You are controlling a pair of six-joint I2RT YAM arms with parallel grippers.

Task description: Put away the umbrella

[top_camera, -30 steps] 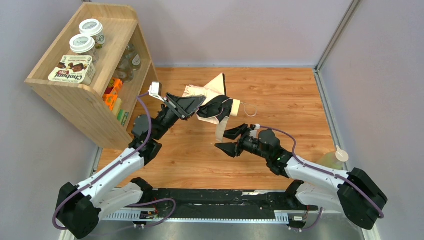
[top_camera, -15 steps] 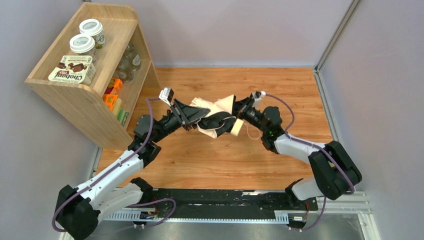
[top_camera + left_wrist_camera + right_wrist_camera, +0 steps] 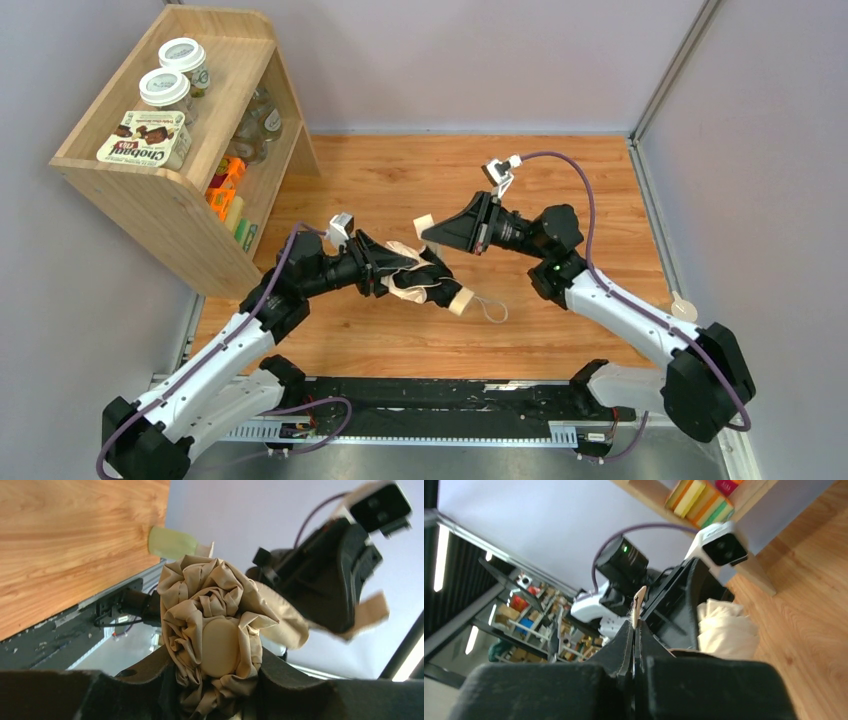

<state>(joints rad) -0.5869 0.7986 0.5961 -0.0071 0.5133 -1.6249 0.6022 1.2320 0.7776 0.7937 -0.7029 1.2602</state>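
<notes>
Umbrella [image 3: 405,287] held mid-frame, over the counter [image 3: 560,170], both arms on it.
L claw [image 3: 420,272] clamped round the bunched canopy; cream handle [image 3: 460,299] sticks out lower right w/ cord loop [image 3: 490,311] trailing. R claw [image 3: 428,232], just above and right of it, is pinched together on a thin beige strap [image 3: 423,222] running off the canopy. Wood shelf [image 3: 160,200] w/ jars sits upper left.

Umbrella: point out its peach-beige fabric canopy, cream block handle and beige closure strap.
Peach-beige fabric canopy [image 3: 210,595]: left wrist view, bunched folds.
Cream block handle [image 3: 460,299]: top view, its end.
Beige closure strap [image 3: 639,602]: right wrist view, free tip.
</notes>
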